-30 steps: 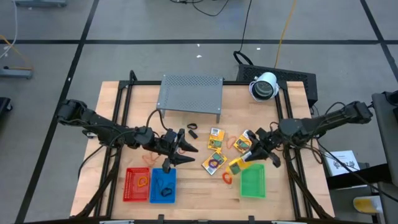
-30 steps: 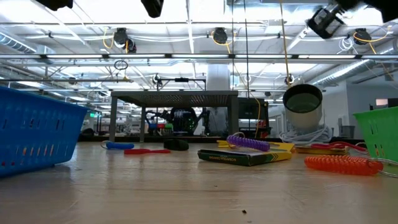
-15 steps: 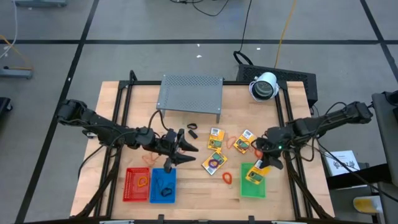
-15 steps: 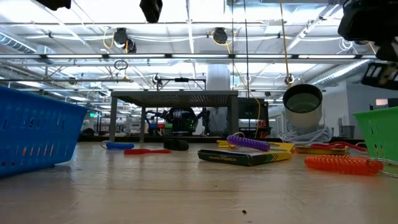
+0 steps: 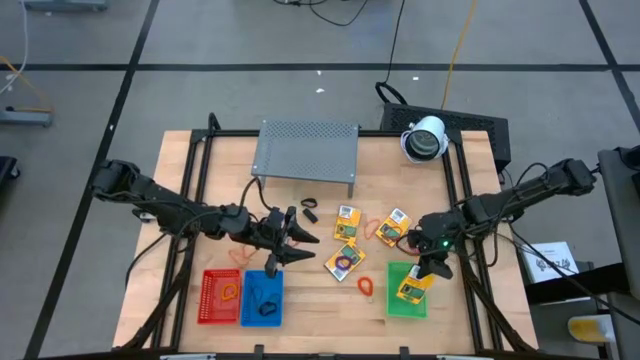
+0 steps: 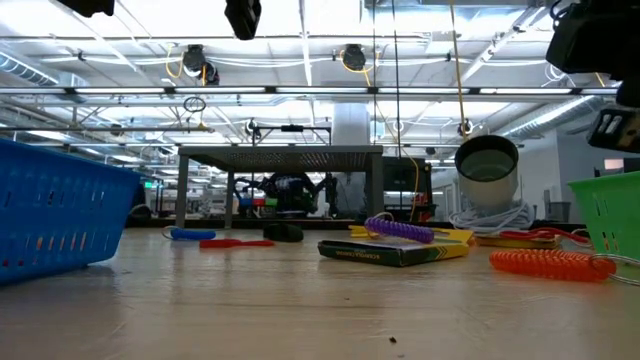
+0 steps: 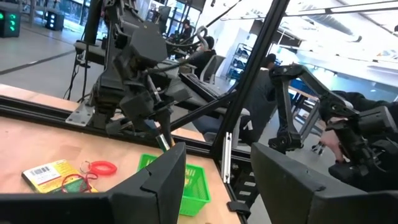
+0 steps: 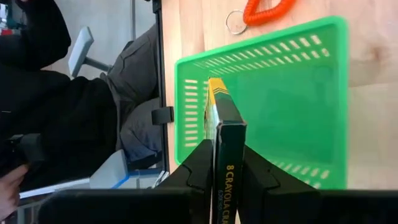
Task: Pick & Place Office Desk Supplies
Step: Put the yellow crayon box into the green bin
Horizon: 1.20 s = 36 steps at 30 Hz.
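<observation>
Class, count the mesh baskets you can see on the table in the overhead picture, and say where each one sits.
3. The red basket and the blue basket stand side by side near the front edge on the left; the green basket stands alone on the right.

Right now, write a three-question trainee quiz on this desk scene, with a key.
1. True or false: the right gripper holds a crayon box over the green basket.
2. Which basket lies nearest the left gripper? A red, B blue, C green.
3. Fill in: the grey shelf stands at the table's ___ edge, far or near?

Key: 1 true; 2 B; 3 far.
</observation>
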{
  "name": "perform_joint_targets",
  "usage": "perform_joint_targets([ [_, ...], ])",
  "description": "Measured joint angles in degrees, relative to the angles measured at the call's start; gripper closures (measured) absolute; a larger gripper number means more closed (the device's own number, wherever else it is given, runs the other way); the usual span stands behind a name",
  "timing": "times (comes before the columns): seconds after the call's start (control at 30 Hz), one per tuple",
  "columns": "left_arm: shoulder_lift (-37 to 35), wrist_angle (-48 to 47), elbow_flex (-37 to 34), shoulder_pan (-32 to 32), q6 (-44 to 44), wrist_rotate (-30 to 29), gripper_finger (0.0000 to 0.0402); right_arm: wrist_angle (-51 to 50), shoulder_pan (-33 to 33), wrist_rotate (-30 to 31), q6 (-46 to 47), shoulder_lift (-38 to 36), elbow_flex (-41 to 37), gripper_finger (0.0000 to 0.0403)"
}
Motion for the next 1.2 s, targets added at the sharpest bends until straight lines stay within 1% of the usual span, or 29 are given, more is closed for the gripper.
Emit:
perform_joint_targets([
  [0.23,0.0,-0.06,0.0,0.27,0.11,-0.01,0.0213,5.51,1.75,-0.21,0.87,5.21,0.0,0.0378],
  [0.37,0.0,-0.38,0.0,0.27,0.11,0.0,0.0213,6.36,2.49,-0.15,1.0,7.32,0.0,0.0369],
  [0.57,0.0,-1.35,0.0,0.27,0.11,-0.02,0.0213,8.48,3.51,-0.16,1.11,10.35,0.0,0.0377],
  [0.63,0.0,-1.35,0.0,0.24,0.11,-0.01,0.0213,8.79,3.47,-0.12,1.32,10.89,0.0,0.0374],
  [0.7,0.0,-1.35,0.0,0.22,0.09,-0.02,0.0213,8.83,3.42,-0.1,1.49,10.94,0.0,0.036],
  [0.97,0.0,-1.35,0.0,0.22,0.07,-0.02,0.0213,10.22,3.42,-0.07,2.44,10.94,0.0,0.0282],
  [1.07,0.0,-1.35,0.0,0.22,0.07,-0.02,0.0213,11.19,3.42,-0.08,2.59,10.91,0.0,0.0265],
  [1.2,0.0,-1.35,0.0,0.22,0.07,-0.02,0.0213,11.12,3.42,-0.09,2.59,10.91,0.0,0.0252],
])
